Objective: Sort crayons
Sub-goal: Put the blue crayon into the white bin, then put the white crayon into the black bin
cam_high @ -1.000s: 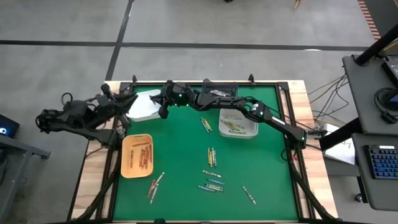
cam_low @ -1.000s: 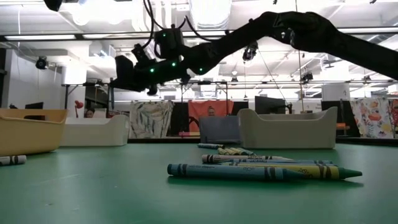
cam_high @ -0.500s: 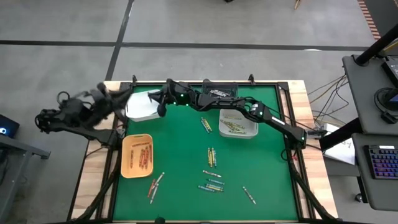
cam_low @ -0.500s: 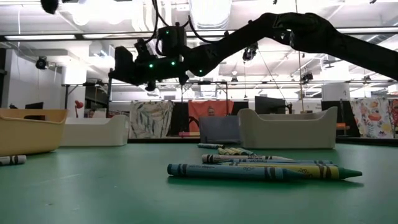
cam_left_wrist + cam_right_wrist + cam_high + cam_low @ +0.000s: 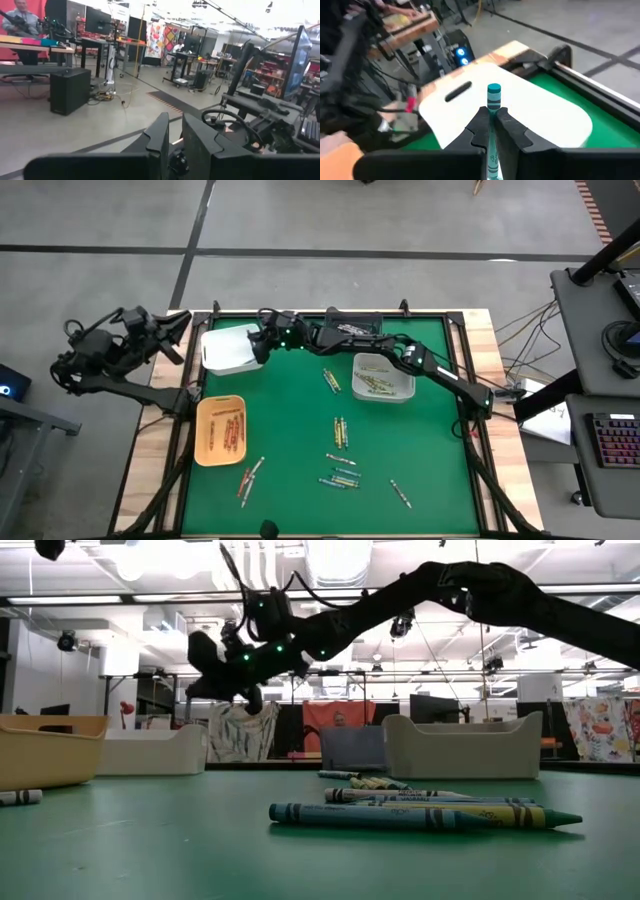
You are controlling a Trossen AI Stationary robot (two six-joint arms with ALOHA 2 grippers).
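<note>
Up top-left, the right gripper [image 5: 491, 121] pinched a light, brittle teal crayon [image 5: 493, 93] mid-shaft over the white tray [image 5: 226, 350]; left jaws nearly together.

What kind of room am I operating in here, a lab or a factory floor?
Most likely a large open robotics lab or workshop: a green-topped table on a concrete floor, desks with monitors and cabling beyond it, a keyboard beside the table, and high ceilings with strip lighting.

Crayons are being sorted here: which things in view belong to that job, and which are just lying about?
Job:
- teal crayon in right hand
- loose crayons
- white tray
- orange tray
- grey tray

Lying about:
- keyboard
- cables
</note>
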